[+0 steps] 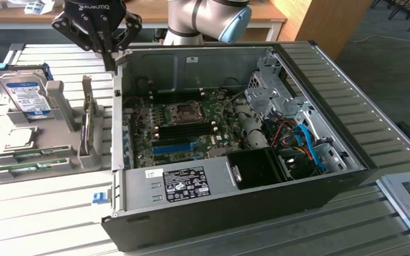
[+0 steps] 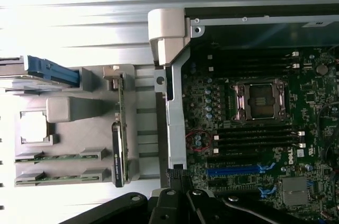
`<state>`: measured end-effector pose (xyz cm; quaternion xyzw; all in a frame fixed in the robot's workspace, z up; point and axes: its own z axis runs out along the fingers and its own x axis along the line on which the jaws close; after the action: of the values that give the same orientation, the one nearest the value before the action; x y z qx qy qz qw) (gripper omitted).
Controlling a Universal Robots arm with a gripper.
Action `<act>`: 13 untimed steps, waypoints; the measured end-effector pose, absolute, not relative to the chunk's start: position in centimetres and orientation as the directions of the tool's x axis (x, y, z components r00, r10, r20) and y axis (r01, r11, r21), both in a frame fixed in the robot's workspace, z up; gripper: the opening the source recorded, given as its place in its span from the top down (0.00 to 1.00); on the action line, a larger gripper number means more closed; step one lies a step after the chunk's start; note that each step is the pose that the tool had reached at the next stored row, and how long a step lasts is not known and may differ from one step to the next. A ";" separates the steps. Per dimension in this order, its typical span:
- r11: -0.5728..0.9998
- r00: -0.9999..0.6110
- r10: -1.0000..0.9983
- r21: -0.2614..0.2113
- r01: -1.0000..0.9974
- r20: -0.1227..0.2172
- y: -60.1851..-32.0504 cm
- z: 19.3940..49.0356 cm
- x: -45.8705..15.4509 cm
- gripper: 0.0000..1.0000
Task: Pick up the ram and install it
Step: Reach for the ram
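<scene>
— Where is the claw hanging right now?
— The gripper (image 1: pixel 111 60) is hovering over the computer case (image 1: pixel 212 213), right above the case wall facing the grey rack (image 1: pixel 57 101). Its fingers are pressing together.
— And where is the ram sitting?
— The ram (image 1: pixel 28 155) is standing on its long edge in a slot of that rack, outside the case, on the exterior view's left of it and well apart from the claw. A second stick (image 1: pixel 30 169) is standing parallel, just beside it.
— What else is standing by the case?
— A hard drive (image 1: pixel 25 93) is standing upright in the same rack, and a silver chip (image 1: pixel 20 137) is resting between the drive and the sticks. Inside the case, the motherboard (image 1: pixel 183 128) is lying exposed.
</scene>
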<state>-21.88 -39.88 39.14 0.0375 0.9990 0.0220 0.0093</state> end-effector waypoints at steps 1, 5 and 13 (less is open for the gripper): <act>0.996 -0.997 0.075 0.045 0.074 -0.016 -39.9 39.1 -22.0 0.90; 0.996 -0.997 0.075 0.044 0.075 -0.014 -39.9 39.1 -22.3 0.90; 0.996 -0.997 0.075 0.044 0.075 -0.010 -39.9 39.1 -23.1 0.90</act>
<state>-23.13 -39.89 39.05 0.0375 0.9990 0.0218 0.0058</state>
